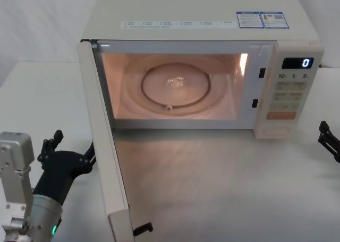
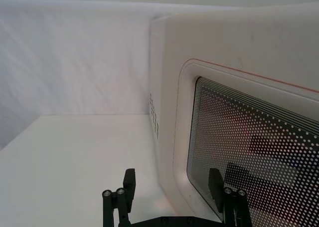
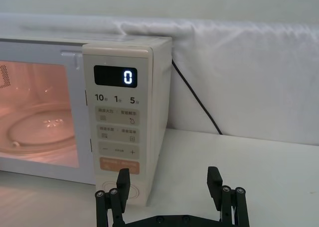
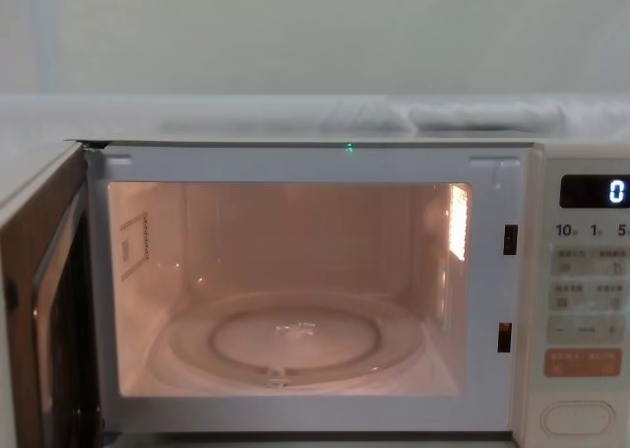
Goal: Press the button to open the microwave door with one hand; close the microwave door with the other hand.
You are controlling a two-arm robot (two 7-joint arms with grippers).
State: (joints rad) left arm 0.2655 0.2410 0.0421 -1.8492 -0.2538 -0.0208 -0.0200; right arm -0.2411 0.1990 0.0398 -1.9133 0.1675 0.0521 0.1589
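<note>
At the lower left of the head view, the left pincer (image 1: 71, 146) sits just beside the outer face of the microwave door (image 1: 109, 162), its fingers spread apart and holding nothing. That door stands swung wide open toward the robot, hinged at the left, and the cavity behind it glows with the glass plate (image 1: 177, 88) bare inside. Opening looks finished, so closing is the step in hand.

In the left wrist view the two fingers straddle the lower corner of the door's dotted window (image 2: 254, 137). To close well, I would press with a flat finger face against the panel near its free edge, far from the hinge, and follow the door's arc rather than pushing straight, easing off only once the latch hooks meet the two slots on the frame.

Over at the right edge of the head view, the right pincer (image 1: 329, 140) waits spread and empty above the counter (image 1: 223, 189), near the button (image 1: 277, 129) at the bottom of the keypad.
</note>
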